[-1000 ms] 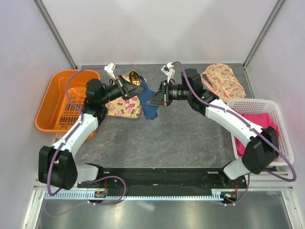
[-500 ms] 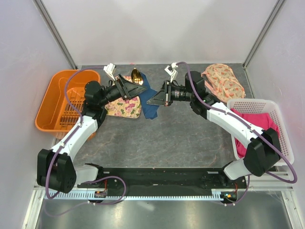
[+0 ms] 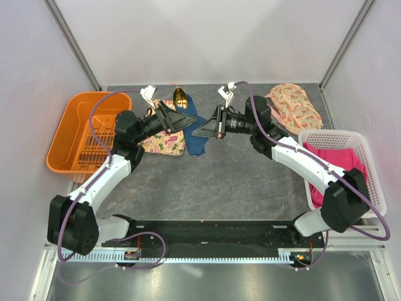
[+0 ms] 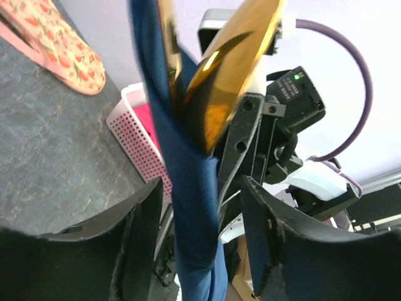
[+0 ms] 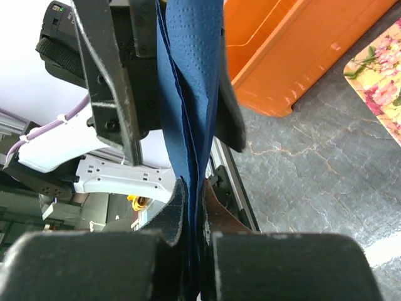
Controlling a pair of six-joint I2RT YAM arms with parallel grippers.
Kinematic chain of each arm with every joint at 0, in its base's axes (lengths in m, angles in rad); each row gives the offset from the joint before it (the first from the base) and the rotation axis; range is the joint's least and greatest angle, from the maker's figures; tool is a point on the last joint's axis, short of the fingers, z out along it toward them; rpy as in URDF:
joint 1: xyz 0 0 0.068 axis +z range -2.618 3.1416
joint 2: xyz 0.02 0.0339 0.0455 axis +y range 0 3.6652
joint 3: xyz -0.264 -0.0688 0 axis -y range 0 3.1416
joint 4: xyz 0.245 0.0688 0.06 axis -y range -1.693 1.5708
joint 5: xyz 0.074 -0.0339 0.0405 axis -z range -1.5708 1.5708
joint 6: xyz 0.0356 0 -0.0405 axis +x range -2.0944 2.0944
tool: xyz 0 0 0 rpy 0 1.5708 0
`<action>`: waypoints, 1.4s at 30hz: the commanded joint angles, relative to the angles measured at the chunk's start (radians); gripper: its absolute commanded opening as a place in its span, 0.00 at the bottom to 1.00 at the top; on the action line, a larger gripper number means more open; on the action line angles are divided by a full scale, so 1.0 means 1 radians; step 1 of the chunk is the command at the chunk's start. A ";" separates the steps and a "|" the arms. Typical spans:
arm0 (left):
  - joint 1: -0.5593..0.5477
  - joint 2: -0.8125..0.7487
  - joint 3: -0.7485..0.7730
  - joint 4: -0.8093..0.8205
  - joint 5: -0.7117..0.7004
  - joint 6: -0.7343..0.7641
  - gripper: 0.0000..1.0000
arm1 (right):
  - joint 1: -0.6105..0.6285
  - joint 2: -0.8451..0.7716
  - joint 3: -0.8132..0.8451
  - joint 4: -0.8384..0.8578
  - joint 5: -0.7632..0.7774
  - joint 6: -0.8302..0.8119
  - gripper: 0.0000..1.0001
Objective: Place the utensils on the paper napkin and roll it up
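The paper napkin [image 3: 199,145] is a dark navy bundle held up off the table between both arms, with the utensils wrapped in it. A gold spoon bowl [image 3: 180,96] sticks out of its far end and looms large as the spoon [image 4: 233,75] in the left wrist view. My right gripper [image 5: 195,210] is shut on the napkin [image 5: 191,94], pinching its folded layers. My left gripper [image 4: 200,232] is open; the napkin [image 4: 188,188] passes between its fingers [image 4: 143,238] with a gap on the right side. From above, the left gripper [image 3: 187,119] and right gripper [image 3: 198,132] nearly meet.
A floral tray [image 3: 164,143] lies under the left gripper. An orange basket [image 3: 78,128] stands at the far left. A white basket [image 3: 369,182] with pink cloth sits at the right edge, and a floral cloth [image 3: 291,106] lies at the back right.
My left gripper has opened off the napkin bundle, which now hangs from the right gripper alone. The bundle and spoon bowl shifted slightly toward the back.
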 commanded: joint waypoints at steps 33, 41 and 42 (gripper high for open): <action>0.018 0.007 0.030 -0.029 -0.093 0.034 0.02 | -0.081 -0.169 0.283 -0.489 0.144 -0.416 0.31; 0.018 0.004 0.036 -0.023 -0.079 0.025 0.02 | -0.007 -0.108 0.262 -0.478 0.142 -0.427 0.26; 0.018 0.004 0.039 -0.020 -0.077 0.022 0.02 | -0.003 -0.094 0.256 -0.479 0.142 -0.430 0.27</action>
